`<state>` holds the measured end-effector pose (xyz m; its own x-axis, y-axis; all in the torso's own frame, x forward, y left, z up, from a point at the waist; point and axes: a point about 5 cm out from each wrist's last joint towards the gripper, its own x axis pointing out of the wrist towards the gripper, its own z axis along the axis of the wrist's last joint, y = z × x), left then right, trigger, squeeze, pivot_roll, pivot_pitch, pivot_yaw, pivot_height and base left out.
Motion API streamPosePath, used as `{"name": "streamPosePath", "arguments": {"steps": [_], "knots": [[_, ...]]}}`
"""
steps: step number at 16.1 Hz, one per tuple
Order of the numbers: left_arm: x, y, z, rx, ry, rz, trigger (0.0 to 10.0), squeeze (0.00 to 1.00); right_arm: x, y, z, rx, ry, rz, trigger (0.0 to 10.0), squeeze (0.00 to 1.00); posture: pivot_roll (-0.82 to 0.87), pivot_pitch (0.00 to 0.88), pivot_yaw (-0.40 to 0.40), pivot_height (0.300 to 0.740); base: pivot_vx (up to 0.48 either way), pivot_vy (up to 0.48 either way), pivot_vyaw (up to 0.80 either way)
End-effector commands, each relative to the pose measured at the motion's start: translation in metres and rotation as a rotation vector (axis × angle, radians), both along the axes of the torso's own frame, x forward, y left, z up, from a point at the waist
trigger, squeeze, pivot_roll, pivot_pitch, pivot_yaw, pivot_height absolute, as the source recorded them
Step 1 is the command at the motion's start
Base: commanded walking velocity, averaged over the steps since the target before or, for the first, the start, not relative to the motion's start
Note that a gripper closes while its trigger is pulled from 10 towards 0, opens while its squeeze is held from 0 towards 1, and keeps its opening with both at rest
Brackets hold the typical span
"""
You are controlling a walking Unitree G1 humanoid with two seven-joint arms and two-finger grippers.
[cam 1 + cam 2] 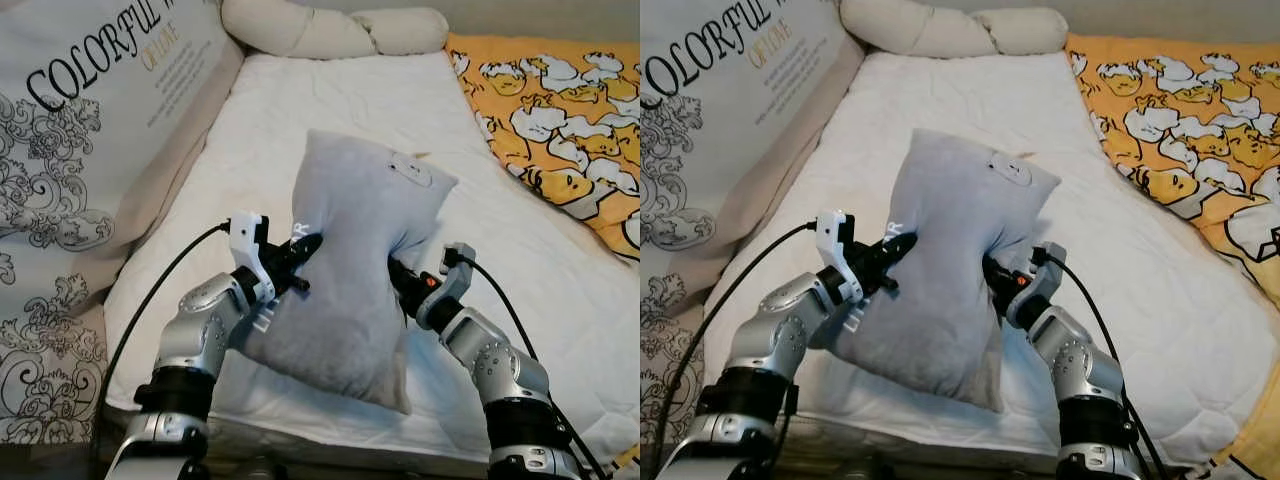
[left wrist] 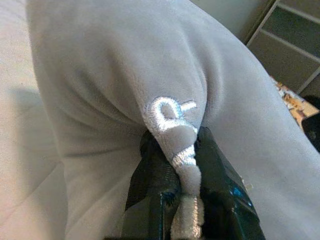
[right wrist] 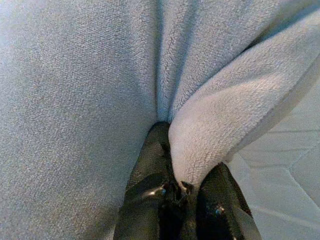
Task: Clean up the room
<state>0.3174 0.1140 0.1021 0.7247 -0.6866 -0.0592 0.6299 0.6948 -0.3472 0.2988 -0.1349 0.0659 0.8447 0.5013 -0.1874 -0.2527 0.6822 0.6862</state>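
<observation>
Gripping a grey pillow (image 1: 355,270) from both sides, the left end effector (image 1: 305,250) and right end effector (image 1: 397,272) held it above the near edge of the white bed (image 1: 250,130). Left wrist: fingers (image 2: 150,175) pinched a fold bearing white embroidered lettering. Right wrist: fingers (image 3: 150,165) clamped a plush fold.
</observation>
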Motion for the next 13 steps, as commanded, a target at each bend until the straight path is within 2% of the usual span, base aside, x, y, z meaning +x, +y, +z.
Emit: {"name": "streamPosePath", "arguments": {"steps": [1,4,5,9,10,11,12,13], "knots": [[-0.003,-0.011,0.003,0.038,-0.016,-0.044,0.0,0.00,0.004,0.011,0.014,-0.007,-0.061,0.036,0.0,0.00,0.03,0.000,0.026,0.740,0.000,0.000,0.00],[-0.005,-0.009,0.004,0.038,-0.014,-0.011,0.0,0.00,0.005,0.012,0.015,-0.018,-0.066,0.039,0.0,0.00,0.03,0.000,0.019,0.740,0.000,0.000,0.00],[-0.006,-0.010,0.007,0.082,-0.045,-0.014,0.0,0.00,0.004,0.011,0.014,-0.026,-0.065,0.042,0.0,0.00,0.03,0.000,0.018,0.740,0.000,0.000,0.00],[-0.007,-0.013,0.010,0.089,-0.053,-0.004,0.0,0.00,0.003,0.011,0.015,-0.027,-0.070,0.029,0.0,0.00,0.03,0.000,0.021,0.740,0.000,0.000,0.00],[-0.007,-0.013,0.011,0.138,-0.089,0.007,0.0,0.00,0.003,0.010,0.015,-0.072,-0.084,0.029,0.0,0.00,0.03,0.000,0.021,0.740,0.000,0.000,0.00],[-0.007,-0.015,0.012,0.220,-0.140,0.004,10.0,0.00,0.003,0.011,0.015,-0.138,-0.100,0.036,10.0,0.00,0.03,0.000,0.020,0.740,0.000,0.000,0.00],[-0.006,-0.015,0.012,0.273,-0.171,0.015,10.0,0.00,0.002,0.012,0.016,-0.165,-0.111,0.048,10.0,0.00,0.03,0.000,0.018,0.740,0.000,0.000,0.00],[-0.004,-0.015,0.014,0.286,-0.203,0.026,10.0,0.00,0.001,0.013,0.016,-0.179,-0.118,0.055,10.0,0.00,0.04,0.000,0.016,0.740,0.000,0.000,0.00]]}}
